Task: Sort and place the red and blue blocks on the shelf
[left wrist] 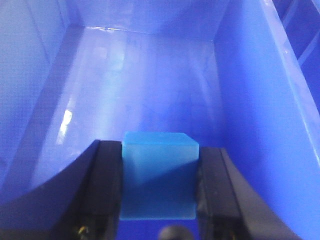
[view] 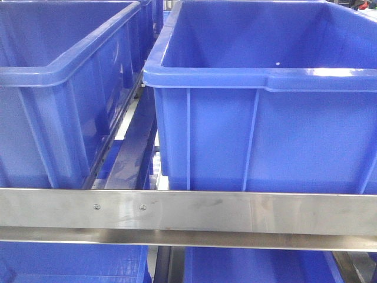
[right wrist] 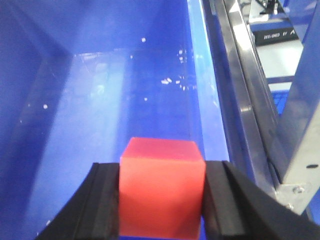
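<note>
left tool (left wrist: 159,195): clamped on the blue block (left wrist: 159,175), hanging inside a blue crate (left wrist: 260,115)
right tool (right wrist: 161,200): gripping the red block (right wrist: 161,187), over another crate (right wrist: 75,125) beside the shelf (right wrist: 245,100) rail
progress: looks like both blocks are picked, neither dropped yet

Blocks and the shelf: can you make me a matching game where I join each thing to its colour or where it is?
Things:
1. block in the left end effector
2. block in the right end effector
3. front rail of the shelf
4. crates

Matches:
A. shiny silver, with small screws
B. bright red
C. big and blue, sitting on the shelf
D. blue, held between two black fingers inside a crate

Pairs: 1-D, 2-B, 3-A, 4-C
</note>
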Action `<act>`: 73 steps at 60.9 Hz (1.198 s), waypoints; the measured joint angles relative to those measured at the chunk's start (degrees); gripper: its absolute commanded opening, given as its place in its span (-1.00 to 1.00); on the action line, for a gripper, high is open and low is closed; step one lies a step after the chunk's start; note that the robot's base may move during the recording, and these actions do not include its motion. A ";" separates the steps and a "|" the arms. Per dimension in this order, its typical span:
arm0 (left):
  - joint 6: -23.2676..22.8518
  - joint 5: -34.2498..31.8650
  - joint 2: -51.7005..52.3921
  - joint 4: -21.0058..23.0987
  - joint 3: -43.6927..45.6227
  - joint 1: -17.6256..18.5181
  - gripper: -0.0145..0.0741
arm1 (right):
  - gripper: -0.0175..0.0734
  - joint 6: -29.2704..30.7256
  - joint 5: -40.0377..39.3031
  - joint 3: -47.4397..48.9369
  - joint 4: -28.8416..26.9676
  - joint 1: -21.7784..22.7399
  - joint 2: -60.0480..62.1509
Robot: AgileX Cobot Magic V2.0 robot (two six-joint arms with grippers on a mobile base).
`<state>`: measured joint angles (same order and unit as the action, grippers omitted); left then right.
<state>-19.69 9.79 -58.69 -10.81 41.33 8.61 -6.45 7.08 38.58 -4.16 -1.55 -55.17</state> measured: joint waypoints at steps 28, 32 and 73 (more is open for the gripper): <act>0.00 -0.73 -0.39 0.00 0.00 0.00 0.39 | 0.46 0.00 -0.09 0.00 0.00 0.00 0.00; 0.00 -0.78 -0.39 0.00 0.00 0.00 0.39 | 0.46 0.00 -0.09 0.00 0.00 0.00 0.00; 0.00 -1.00 -0.39 0.13 0.00 0.00 -0.38 | -0.46 0.00 -0.09 0.00 0.00 0.00 0.00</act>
<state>-19.69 8.79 -59.08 -10.68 41.33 8.61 -6.45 6.99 38.58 -4.16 -1.55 -55.17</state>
